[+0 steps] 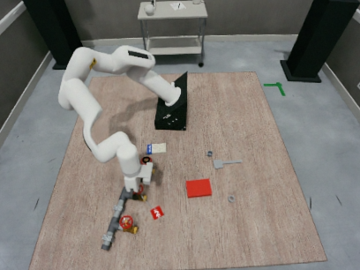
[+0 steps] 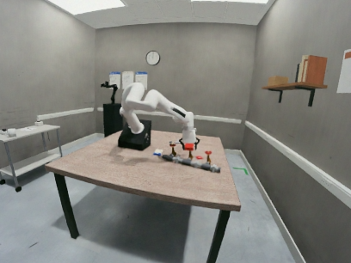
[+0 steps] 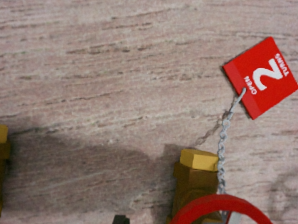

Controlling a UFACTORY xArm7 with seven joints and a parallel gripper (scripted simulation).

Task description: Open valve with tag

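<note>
A grey pipe (image 1: 116,217) with three red-handled brass valves lies at the front left of the table. A red tag (image 3: 260,76) reading "open 2 turns" hangs on a chain (image 3: 223,145) from the valve (image 3: 212,200) at the bottom of the wrist view; the tag also shows on the table (image 1: 156,213). My gripper (image 1: 134,187) is open and stands over the middle valve (image 2: 189,147), mostly hiding it. The near valve (image 1: 127,221) and the far valve (image 1: 146,160) stand free on either side.
A red block (image 1: 198,188) lies right of the pipe. A grey key-like tool (image 1: 226,163) and two small nuts (image 1: 210,153) (image 1: 230,198) lie further right. A blue-and-white card (image 1: 156,147) lies behind the far valve. My black base box (image 1: 172,108) stands at the back.
</note>
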